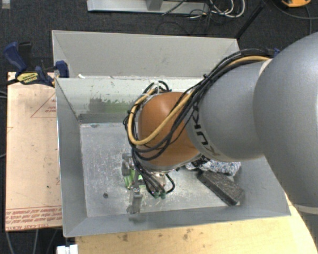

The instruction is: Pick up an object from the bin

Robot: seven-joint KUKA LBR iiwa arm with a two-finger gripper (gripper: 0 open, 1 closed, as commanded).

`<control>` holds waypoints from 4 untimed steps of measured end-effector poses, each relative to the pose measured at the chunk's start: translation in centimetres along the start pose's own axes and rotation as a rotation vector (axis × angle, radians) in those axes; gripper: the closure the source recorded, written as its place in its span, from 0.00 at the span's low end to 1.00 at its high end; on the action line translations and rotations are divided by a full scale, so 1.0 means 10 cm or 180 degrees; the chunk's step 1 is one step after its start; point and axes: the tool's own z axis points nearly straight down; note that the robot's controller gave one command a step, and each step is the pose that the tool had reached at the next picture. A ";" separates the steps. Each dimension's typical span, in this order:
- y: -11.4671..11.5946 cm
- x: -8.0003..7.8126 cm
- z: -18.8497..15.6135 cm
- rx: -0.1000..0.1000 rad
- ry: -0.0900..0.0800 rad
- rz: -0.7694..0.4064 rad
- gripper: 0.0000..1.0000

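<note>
Arm (244,115) reaches into bin (69,157) from the right, its orange cover (159,126) looped with black and tan cables (148,142).

Gripper (134,199) is down at the bin floor, left of centre, close to the front wall. Wide or narrow: cannot tell, as wrist hardware crowds the tip.

Dark grey block (221,187) lies flat on the floor to the gripper's right, well apart from it, set diagonally.

Crumpled white-and-blue wad (224,167) sits just behind the block, partly under the arm and also well right of the gripper.
</note>
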 end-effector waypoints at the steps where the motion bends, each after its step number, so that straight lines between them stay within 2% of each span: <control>1: -0.01 -0.02 -0.04 -0.0004 -0.0019 0.0014 0.00; 2: -0.32 -0.40 0.46 -0.0085 -0.0158 -0.0173 0.00; 3: -0.31 -0.40 0.44 -0.0078 -0.0176 -0.0173 0.00; 4: -0.49 -0.41 0.51 -0.0043 -0.0108 -0.0059 0.00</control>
